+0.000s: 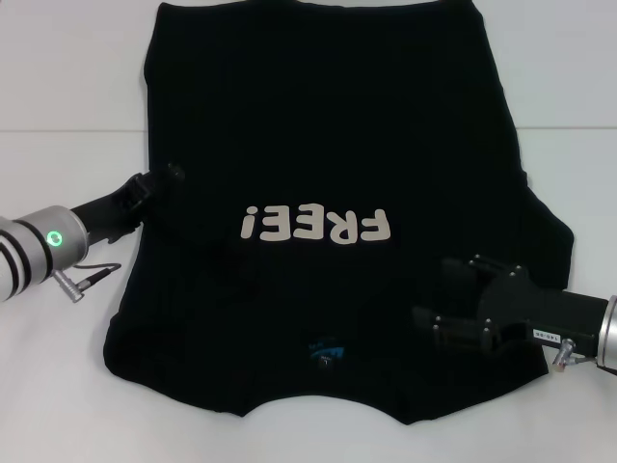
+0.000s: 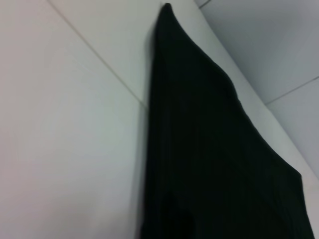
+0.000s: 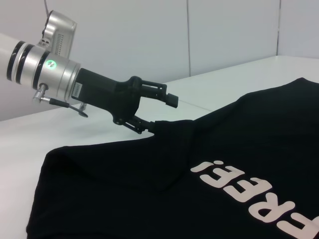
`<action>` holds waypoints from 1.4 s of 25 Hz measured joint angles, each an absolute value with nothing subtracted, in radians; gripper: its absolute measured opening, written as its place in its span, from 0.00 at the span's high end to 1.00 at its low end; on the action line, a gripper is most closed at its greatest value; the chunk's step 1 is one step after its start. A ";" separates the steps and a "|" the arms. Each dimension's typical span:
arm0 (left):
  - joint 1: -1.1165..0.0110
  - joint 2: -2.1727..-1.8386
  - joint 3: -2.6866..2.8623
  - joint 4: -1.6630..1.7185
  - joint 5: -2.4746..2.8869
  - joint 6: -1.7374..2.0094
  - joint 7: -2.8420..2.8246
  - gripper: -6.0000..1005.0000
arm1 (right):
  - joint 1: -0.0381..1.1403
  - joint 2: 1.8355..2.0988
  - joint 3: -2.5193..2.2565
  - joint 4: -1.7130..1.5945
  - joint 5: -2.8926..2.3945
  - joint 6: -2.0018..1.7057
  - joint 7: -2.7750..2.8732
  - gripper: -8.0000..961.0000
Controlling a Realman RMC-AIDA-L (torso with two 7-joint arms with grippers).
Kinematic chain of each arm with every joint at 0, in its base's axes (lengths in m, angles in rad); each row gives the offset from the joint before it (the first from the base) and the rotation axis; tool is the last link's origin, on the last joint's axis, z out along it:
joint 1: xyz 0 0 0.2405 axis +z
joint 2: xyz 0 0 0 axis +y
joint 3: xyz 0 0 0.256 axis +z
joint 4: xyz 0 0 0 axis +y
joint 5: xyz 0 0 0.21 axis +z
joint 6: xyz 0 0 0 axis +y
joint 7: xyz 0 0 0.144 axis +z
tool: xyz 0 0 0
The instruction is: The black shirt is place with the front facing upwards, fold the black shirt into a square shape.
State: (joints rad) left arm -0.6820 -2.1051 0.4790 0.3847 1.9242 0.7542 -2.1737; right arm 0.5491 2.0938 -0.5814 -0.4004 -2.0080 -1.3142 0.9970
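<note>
The black shirt (image 1: 318, 125) lies flat on the white table, front up, its white "FREE!" lettering (image 1: 316, 225) upside down to me and the blue neck label (image 1: 323, 349) nearest me. My left gripper (image 1: 174, 177) is at the shirt's left edge, open. In the right wrist view this left gripper (image 3: 160, 114) has its lower finger (image 3: 144, 127) touching a raised fold of the shirt (image 3: 209, 149), the upper finger clear above. My right gripper (image 1: 439, 292) hovers open over the shirt's near right part. The left wrist view shows only the shirt (image 2: 214, 149) on the table.
White table (image 1: 58, 96) surrounds the shirt, with a seam line running across it on the left. A grey cable loop (image 1: 92, 273) hangs under the left wrist. The shirt's right sleeve (image 1: 554, 241) spreads out toward the right arm.
</note>
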 joint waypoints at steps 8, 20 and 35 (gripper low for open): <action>-0.690 -2.106 0.482 0.385 1.917 0.766 -2.171 0.09 | 0.548 2.094 -0.581 -0.398 -2.008 -1.309 0.997 0.06; -0.773 -2.121 0.482 0.310 1.876 0.925 -2.177 0.09 | 0.549 2.094 -0.581 -0.397 -2.008 -1.307 0.997 0.06; -0.624 -2.070 0.480 0.309 1.808 0.978 -2.183 0.10 | 0.551 2.094 -0.581 -0.397 -2.008 -1.307 0.997 0.06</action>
State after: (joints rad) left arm -0.6237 -2.0697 0.4795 0.3094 1.8085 0.9781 -2.1829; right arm 0.5507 2.0938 -0.5813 -0.3973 -2.0076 -1.3069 0.9971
